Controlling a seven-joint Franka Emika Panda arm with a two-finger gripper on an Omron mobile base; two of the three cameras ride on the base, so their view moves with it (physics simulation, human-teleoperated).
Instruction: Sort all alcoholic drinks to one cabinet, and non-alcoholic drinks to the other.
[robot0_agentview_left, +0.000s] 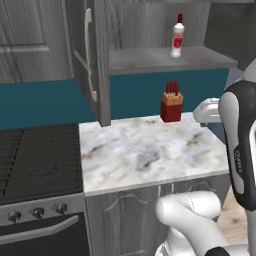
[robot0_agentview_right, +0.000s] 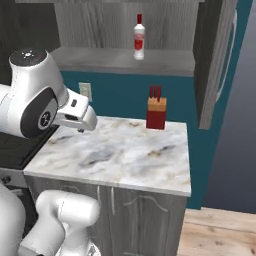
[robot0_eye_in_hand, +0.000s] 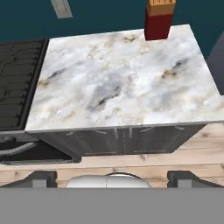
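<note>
One alcoholic drink, a slim clear-white bottle (robot0_agentview_left: 177, 42) (robot0_agentview_right: 139, 44) with a red cap and red label, stands upright on the shelf of an open upper cabinet (robot0_agentview_left: 165, 60) (robot0_agentview_right: 120, 61). The non-alcoholic drinks are out of view. My gripper (robot0_eye_in_hand: 114, 178) hangs high in front of the marble counter (robot0_agentview_left: 145, 150) (robot0_agentview_right: 115, 155) (robot0_eye_in_hand: 118, 83). Its fingertips (robot0_eye_in_hand: 41, 177) stand wide apart, open, with nothing between them. The bottle is far behind and above the hand.
A red block with dark red sticks (robot0_agentview_left: 171, 107) (robot0_agentview_right: 156, 114) (robot0_eye_in_hand: 158, 19) stands at the back of the counter. The cabinet's open doors (robot0_agentview_left: 90, 55) (robot0_agentview_right: 215, 60) jut out over the counter's sides. A black stove (robot0_agentview_left: 35, 160) (robot0_eye_in_hand: 17, 83) adjoins the counter on the left.
</note>
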